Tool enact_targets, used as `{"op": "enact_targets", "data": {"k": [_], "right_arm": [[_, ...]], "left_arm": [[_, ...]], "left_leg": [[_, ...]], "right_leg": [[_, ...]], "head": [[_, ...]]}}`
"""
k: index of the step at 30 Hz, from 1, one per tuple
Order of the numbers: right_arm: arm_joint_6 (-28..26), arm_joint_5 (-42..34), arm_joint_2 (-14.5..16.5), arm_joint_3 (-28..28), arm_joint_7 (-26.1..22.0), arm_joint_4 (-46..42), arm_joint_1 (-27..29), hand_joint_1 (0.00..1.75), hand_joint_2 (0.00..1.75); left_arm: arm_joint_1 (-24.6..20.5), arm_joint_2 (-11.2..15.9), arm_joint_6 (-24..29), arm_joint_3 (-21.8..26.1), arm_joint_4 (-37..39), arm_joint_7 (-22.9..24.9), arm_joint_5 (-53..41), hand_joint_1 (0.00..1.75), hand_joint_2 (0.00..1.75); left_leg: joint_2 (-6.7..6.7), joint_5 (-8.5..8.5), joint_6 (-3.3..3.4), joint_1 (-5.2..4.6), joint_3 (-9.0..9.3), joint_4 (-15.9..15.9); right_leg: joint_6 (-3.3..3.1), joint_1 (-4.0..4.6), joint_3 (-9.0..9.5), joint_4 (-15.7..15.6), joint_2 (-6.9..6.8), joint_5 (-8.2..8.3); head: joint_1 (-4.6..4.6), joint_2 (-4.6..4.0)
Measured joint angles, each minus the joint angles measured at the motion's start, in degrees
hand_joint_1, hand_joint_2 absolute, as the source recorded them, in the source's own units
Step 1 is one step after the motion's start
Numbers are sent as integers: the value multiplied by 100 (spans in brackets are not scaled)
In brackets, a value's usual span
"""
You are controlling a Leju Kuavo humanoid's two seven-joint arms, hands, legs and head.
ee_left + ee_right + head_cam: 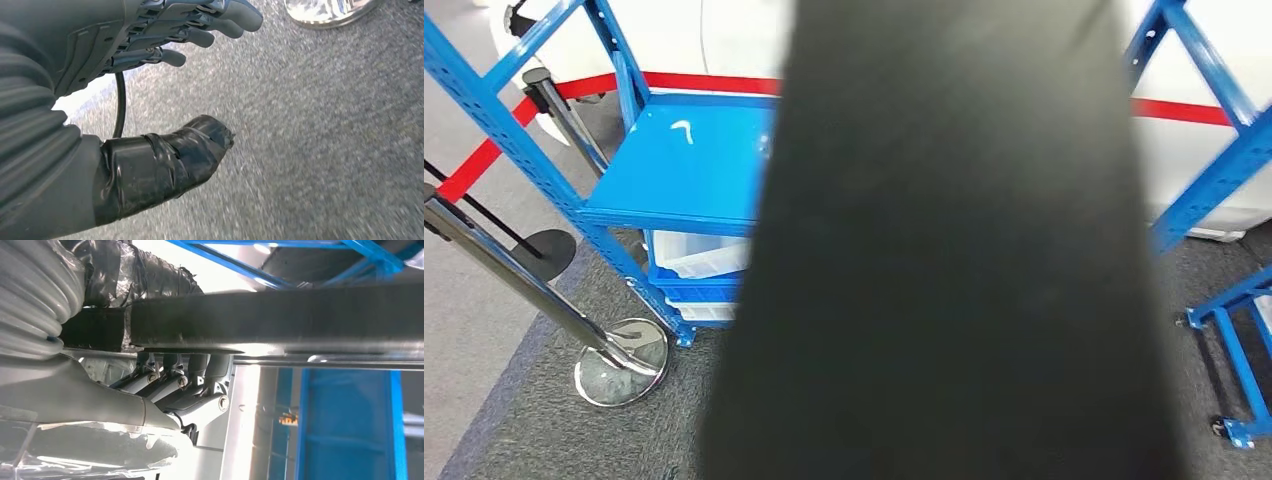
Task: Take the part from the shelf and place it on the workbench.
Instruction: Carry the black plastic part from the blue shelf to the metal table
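No readable text, labels or numbers from where I sit. Only a small white mark on the blue shelf [686,170], too vague to read.

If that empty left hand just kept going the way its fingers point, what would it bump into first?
Probably the grey carpet: the left hand hangs open above it. The shiny stanchion base lies farther along, though depth is hard to judge.

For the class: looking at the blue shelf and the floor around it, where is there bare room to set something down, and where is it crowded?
The blue shelf top is bare between its uprights and the black part that the right hand holds. Grey carpet lies free near the stanchion base. Below the shelf it is crowded with white bins. The left hand holds nothing.
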Motion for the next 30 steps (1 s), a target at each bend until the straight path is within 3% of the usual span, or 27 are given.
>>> {"op": "enact_targets", "data": {"k": [1,2,4,5,6,7,8,9,10,11,13,15,16,18,19,20,21,22,23,24,25,27,28,30], "right_arm": [[0,8,28,-10,8,-2,21,175,175],[1,20,53,-27,16,-5,39,175,175],[2,54,108,-67,35,-14,70,175,175],[2,75,125,-82,39,-17,86,175,175],[2,108,138,-92,47,-21,103,175,175],[2,164,149,-100,63,-25,121,175,175],[2,242,159,-107,97,-32,140,175,175],[2,348,170,-113,147,-43,154,175,175],[2,463,181,-117,212,-57,164,175,175],[2,581,187,-119,283,-76,169,175,175],[2,795,198,-120,390,-117,177,175,175],[2,944,207,-121,442,-161,184,175,175],[2,988,210,-122,454,-185,187,175,175],[2,1039,211,-125,462,-226,195,175,175],[1,1071,211,-125,474,-241,197,175,175],[1,1125,211,-125,500,-251,198,175,175],[0,1198,210,-125,540,-261,199,175,175],[0,1278,210,-125,592,-274,194,175,175],[0,1350,209,-124,653,-295,182,175,175],[0,1407,209,-123,712,-322,159,175,175],[0,1457,209,-123,773,-351,121,175,175],[1,1562,209,-122,891,-402,29,175,175],[1,1619,208,-122,958,-419,-23,175,175],[2,1698,204,-120,1072,-431,-118,175,175]], "left_arm": [[8,4,-21,20,-13,5,14,0,175],[12,8,-43,36,-27,11,21,0,175],[6,10,-89,62,-61,23,19,0,175],[-1,9,-110,68,-77,32,14,0,175],[-12,8,-134,74,-90,50,7,0,175],[-26,8,-164,79,-97,75,1,0,175],[-45,11,-197,84,-102,106,-8,0,175],[-70,16,-233,87,-106,139,-19,0,175],[-105,24,-265,90,-113,171,-29,0,175],[-150,33,-293,91,-120,193,-37,0,175],[-236,48,-356,101,-138,217,-11,0,175],[-277,44,-422,117,-152,216,53,0,175],[-283,39,-448,123,-160,217,77,0,175],[-286,32,-473,138,-173,219,97,0,175],[-289,33,-481,146,-182,217,103,0,175],[-294,32,-486,153,-194,216,115,0,175],[-300,26,-482,160,-205,214,136,0,175],[-306,14,-461,169,-214,213,159,0,175],[-314,-3,-422,179,-220,214,179,0,175],[-328,-26,-373,190,-225,218,191,0,175],[-345,-57,-328,197,-232,227,189,0,175],[-402,-114,-293,201,-244,290,164,0,175],[-444,-146,-308,201,-249,362,146,0,175],[-539,-206,-357,201,-251,526,113,0,175]], "left_leg": [[-4,-102,-29,13,-59,53],[-6,-309,-57,27,-155,174],[-3,-907,-99,50,-440,701],[-2,-1098,-109,58,-561,1025],[-3,-1146,-109,61,-612,1298],[-4,-1048,-99,57,-556,1426],[-5,-873,-80,48,-381,1370],[-6,-718,-56,35,-101,1145],[-8,-668,-26,10,278,765],[-9,-705,1,-15,625,356],[-18,-802,52,-63,998,-162],[-1,-689,105,-64,971,-271],[20,-619,146,-51,943,-315],[63,-453,233,-22,815,-361],[66,-382,258,-28,715,-359],[69,-307,266,-32,610,-350],[72,-232,258,-37,500,-337],[74,-157,248,-38,380,-315],[75,-86,232,-37,254,-280],[74,-24,210,-38,136,-232],[70,26,187,-46,26,-172],[63,128,140,-54,-104,-80],[61,187,118,-48,-140,-67],[53,237,66,-13,-207,-59]], "right_leg": [[-49,-1,-59,-6,-7,64],[-97,-11,-132,-19,-20,134],[-148,-12,-292,-24,-31,273],[-159,-4,-373,-22,-37,338],[-161,5,-457,-21,-40,403],[-161,12,-546,-18,-40,469],[-158,15,-634,-14,-37,534],[-149,15,-715,-10,-31,599],[-132,15,-778,-5,-25,657],[-107,14,-815,-3,-28,711],[-44,6,-824,-35,-47,824],[19,-1,-831,-70,-52,888],[41,3,-867,-9,-45,784],[69,6,-1003,444,-30,239],[82,8,-1073,800,-30,-77],[96,5,-1118,1165,-29,-283],[107,3,-1112,1437,-29,-318],[117,-1,-1040,1576,-30,-208],[125,-10,-880,1527,-30,-22],[129,-25,-617,1289,-30,108],[132,-29,-282,882,-29,98],[100,-15,222,144,-19,-131],[71,13,306,-46,-13,-209],[-20,31,218,-90,-19,-126]], "head": [[-15,0],[-29,0],[-60,0],[-69,0],[-69,0],[-68,0],[-70,0],[-70,0],[-72,0],[-75,0],[-83,0],[-82,0],[-74,0],[-29,0],[-16,0],[-5,0],[0,0],[5,0],[11,0],[14,0],[19,0],[19,0],[21,0],[41,0]]}}
